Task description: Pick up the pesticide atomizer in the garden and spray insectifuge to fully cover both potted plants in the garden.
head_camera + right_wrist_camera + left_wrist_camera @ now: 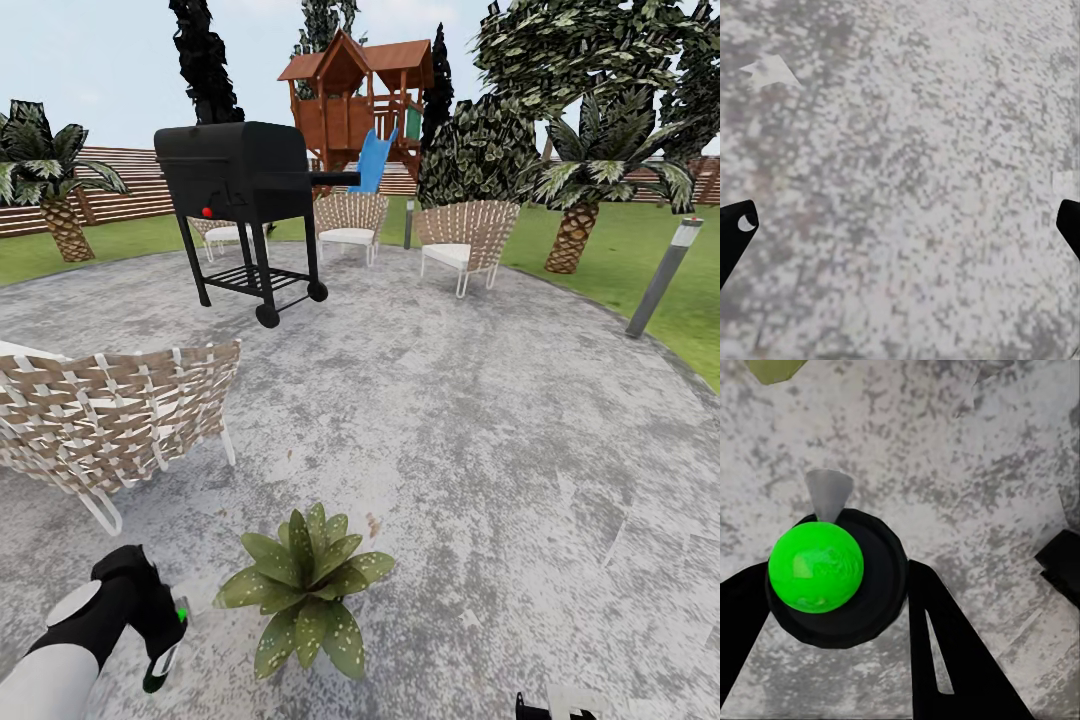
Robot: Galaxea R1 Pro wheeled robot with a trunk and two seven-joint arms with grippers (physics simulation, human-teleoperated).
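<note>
Your head view looks across the round grey stone patio point(480, 420), with green lawn point(640, 250) beyond it and a slatted brown fence point(120, 185) behind. A wooden play tower point(360, 95) with a blue slide stands at the back, and a black grill point(240, 190) on wheels sits on the stone. Woven chairs ring the patio: one close at your left point(120, 410), three farther off point(465, 240). A grey bollard lamp point(665, 270) leans at the patio's right edge.

One potted plant point(305, 590) sits on the stone right in front of you, its spotted green leaves spread.

Your left end effector point(165, 640) is just beside that plant, closed around the pesticide atomizer point(832, 577), whose top reads bright green here.

Your right end effector point(900, 225) hangs over bare stone, fingertips point(735, 232) wide apart, holding nothing.
</note>
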